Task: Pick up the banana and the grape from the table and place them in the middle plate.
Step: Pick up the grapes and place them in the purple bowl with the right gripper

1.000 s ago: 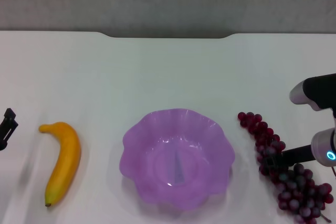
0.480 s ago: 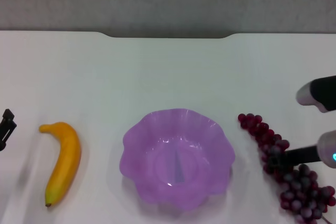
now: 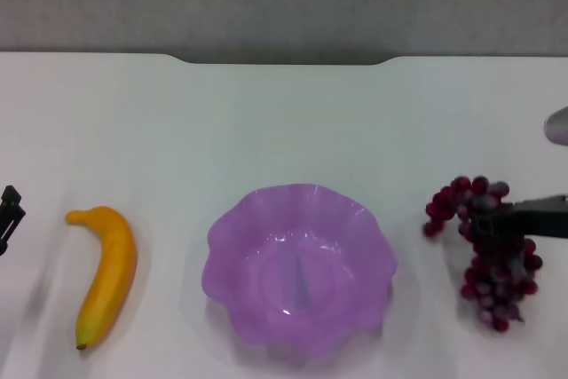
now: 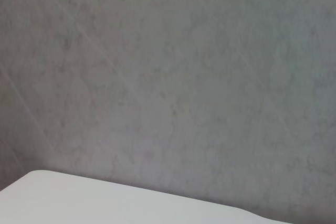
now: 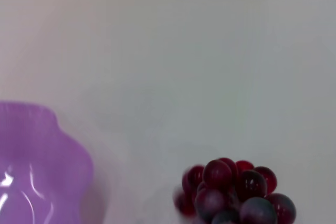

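Right gripper (image 3: 497,219), dark and reaching in from the right edge, clamped on the long bunch of small dark red-purple grapes (image 3: 486,250) near its upper part, with the bunch hanging below it and apparently clear of the broad plain white surface (image 3: 284,122). Well apart from the translucent purple scalloped plastic plate (image 3: 222,228), off to its right. Seen from the right wrist as a dark cluster (image 5: 233,190) with the purple rim (image 5: 79,156) off to one side.

Step in hand, by judgement: carrying the bunch across to the plate. Best done slowly and level, since a dangling bunch probably swings and could slip from a grip on only a few grapes. Enough height needed for the lowest grapes to pass over the wavy rim without catching it. Release best made low over the hollow centre, so nothing rolls out.

Curved yellow-orange plastic-looking banana (image 3: 106,272) lying on the surface to the plate's left, untouched. Left gripper (image 3: 9,216) parked at the left edge beside it; open or closed, impossible to tell.
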Controlling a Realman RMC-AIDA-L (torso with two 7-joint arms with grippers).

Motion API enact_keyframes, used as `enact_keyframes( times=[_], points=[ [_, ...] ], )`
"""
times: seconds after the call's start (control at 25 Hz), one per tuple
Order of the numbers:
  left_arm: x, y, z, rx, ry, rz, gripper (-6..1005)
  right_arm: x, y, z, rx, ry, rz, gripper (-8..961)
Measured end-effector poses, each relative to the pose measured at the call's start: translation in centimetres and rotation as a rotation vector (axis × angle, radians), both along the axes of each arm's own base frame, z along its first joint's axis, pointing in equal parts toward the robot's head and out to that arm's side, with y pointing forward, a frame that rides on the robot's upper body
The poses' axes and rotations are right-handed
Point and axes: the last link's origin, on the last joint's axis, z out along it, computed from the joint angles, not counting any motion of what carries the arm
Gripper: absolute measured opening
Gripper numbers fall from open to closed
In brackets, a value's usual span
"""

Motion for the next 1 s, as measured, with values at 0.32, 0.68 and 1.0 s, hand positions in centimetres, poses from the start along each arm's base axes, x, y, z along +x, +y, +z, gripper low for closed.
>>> enact_keyframes(
  times=[0.32, 0.68, 1.0],
  points=[
    [0.1, 0.2, -0.1, -0.005, 0.002, -0.001, 909, -5.5, 1.9, 1.1, 0.025, -0.002, 0.181, 395],
    [0.7, 0.8, -0.3, -0.014, 0.002, -0.024, 909, -12.3, 3.9, 0.6, 0.019, 0.013, 0.375, 391],
    [1.4, 1.3, -0.7, -0.031, 0.007, -0.049, 908, -16.7, 5.3, -4.7, -0.101, 0.056, 0.505, 387]
  ],
)
